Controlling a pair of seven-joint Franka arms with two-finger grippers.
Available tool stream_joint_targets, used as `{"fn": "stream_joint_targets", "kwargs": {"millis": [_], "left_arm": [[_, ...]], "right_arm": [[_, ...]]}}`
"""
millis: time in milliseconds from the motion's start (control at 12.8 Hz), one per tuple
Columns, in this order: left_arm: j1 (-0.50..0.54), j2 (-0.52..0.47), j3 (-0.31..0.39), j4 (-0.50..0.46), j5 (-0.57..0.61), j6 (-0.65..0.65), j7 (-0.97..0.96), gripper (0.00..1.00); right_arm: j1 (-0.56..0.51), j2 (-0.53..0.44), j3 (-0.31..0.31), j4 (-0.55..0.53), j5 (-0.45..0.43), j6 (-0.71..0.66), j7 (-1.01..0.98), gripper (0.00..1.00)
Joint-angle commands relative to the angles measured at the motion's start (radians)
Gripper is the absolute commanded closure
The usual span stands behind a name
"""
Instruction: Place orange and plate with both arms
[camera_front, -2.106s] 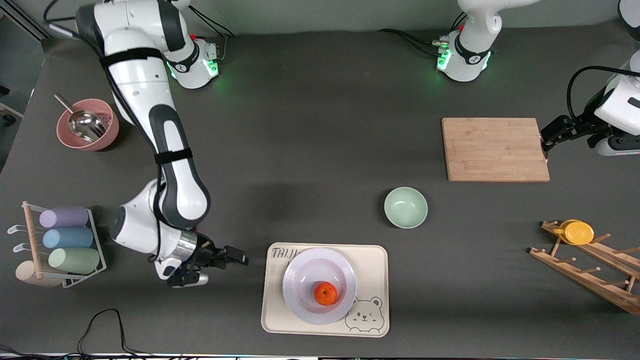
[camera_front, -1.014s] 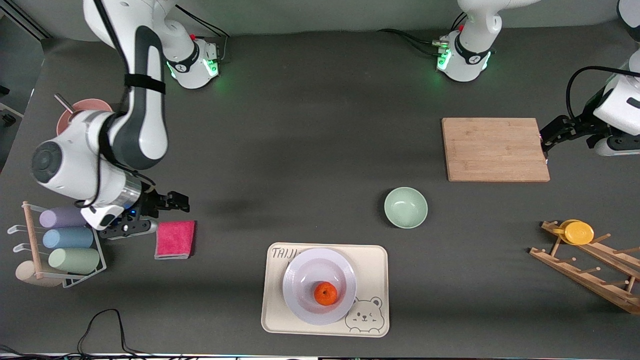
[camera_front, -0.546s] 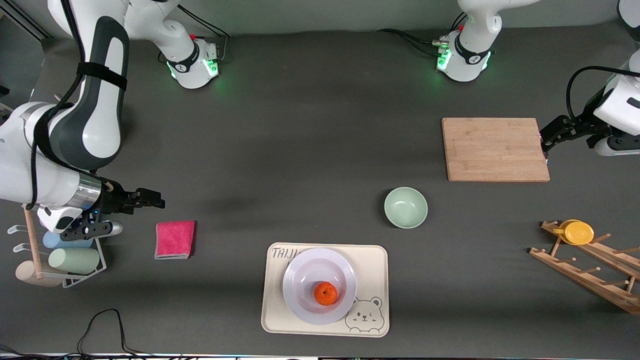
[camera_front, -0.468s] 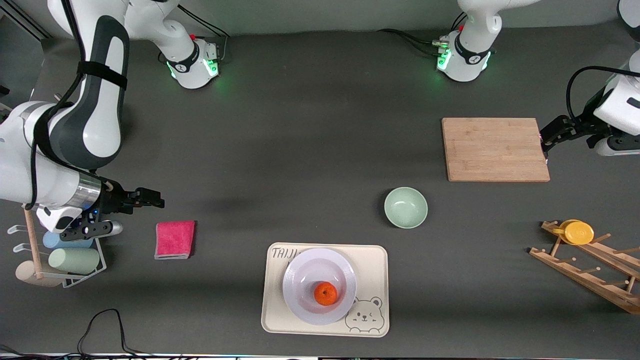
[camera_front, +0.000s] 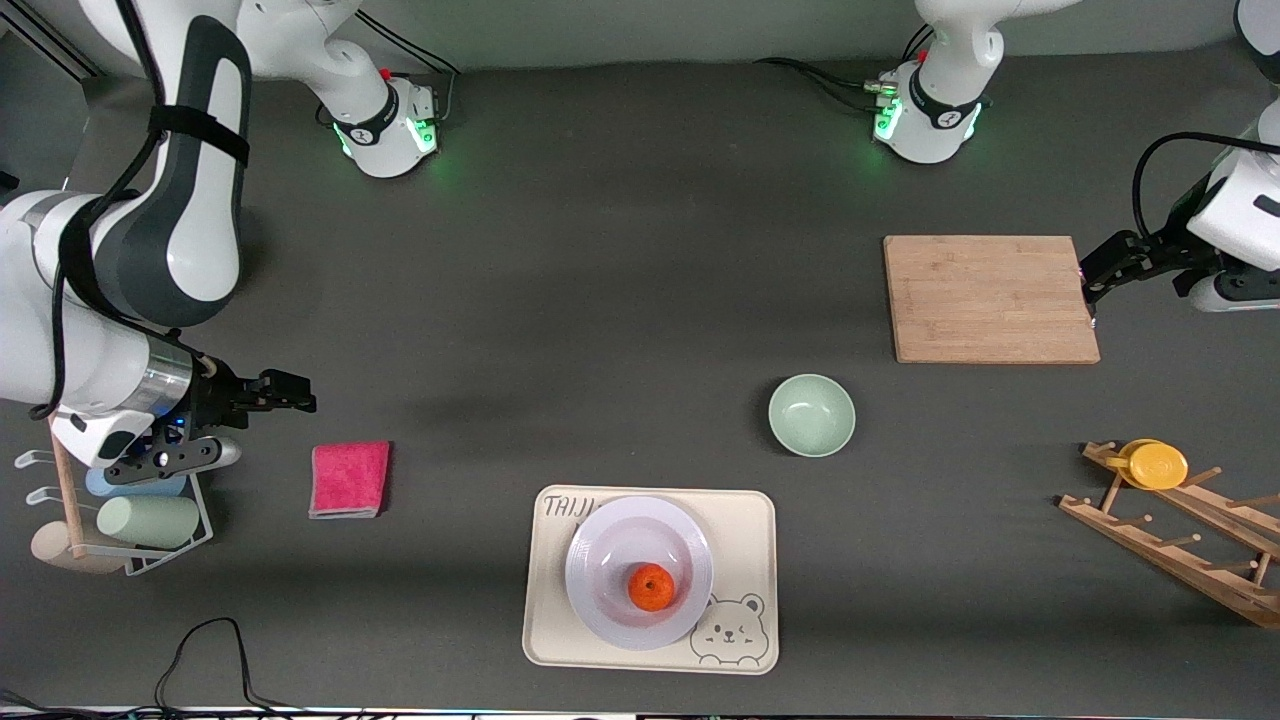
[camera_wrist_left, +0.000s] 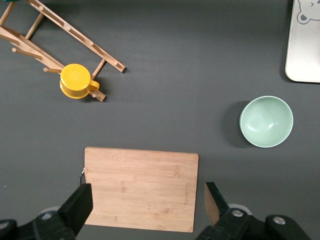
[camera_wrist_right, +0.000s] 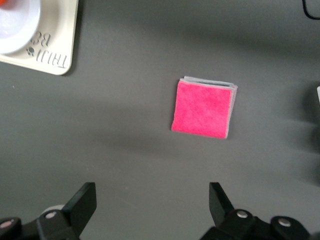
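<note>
The orange (camera_front: 651, 586) lies in the well of the lavender-white plate (camera_front: 605, 556), which stands on the cream bear-printed tray (camera_front: 745, 530) near the front camera. A slice of the orange (camera_wrist_right: 9, 3) and the plate (camera_wrist_right: 17, 30) shows at the edge of the right wrist view. My right gripper (camera_front: 290, 391) is open and empty, up over bare table toward the right arm's end, by the pink cloth (camera_front: 349, 478). My left gripper (camera_front: 1088, 290) is open and empty, over the edge of the wooden cutting board (camera_front: 990, 298) at the left arm's end.
A mint-green bowl (camera_front: 811, 414) stands between the tray and the board. A wooden rack with a yellow cup (camera_front: 1156, 464) lies at the left arm's end. A wire rack of pastel cups (camera_front: 150, 520) stands under the right arm's wrist.
The right arm has swung away from the tray toward its own end of the table and risen, uncovering the pink cloth. The left arm, orange and plate have not moved.
</note>
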Motion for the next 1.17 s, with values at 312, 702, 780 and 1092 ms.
{"fn": "stream_joint_targets", "kwargs": {"millis": [312,702,780,1092], "left_arm": [[0.002,0.005,-0.004,0.02,-0.007,-0.005,0.01,0.0],[-0.001,0.004,-0.005,0.018,-0.007,-0.008,0.01,0.0],[-0.001,0.002,-0.005,0.018,-0.007,-0.008,0.01,0.0],[-0.002,0.002,-0.005,0.018,-0.007,-0.007,0.01,0.0]], "right_arm": [[-0.345,-0.308,0.534,-0.023,-0.328,-0.063,0.194,0.0],[-0.713,-0.385,0.902,-0.032,-0.382,-0.129,0.197,0.0],[-0.786,-0.396,0.976,-0.037,-0.397,-0.129,0.199,0.0],[-0.964,-0.506,1.142,-0.244,-0.446,-0.011,0.278,0.0]]}}
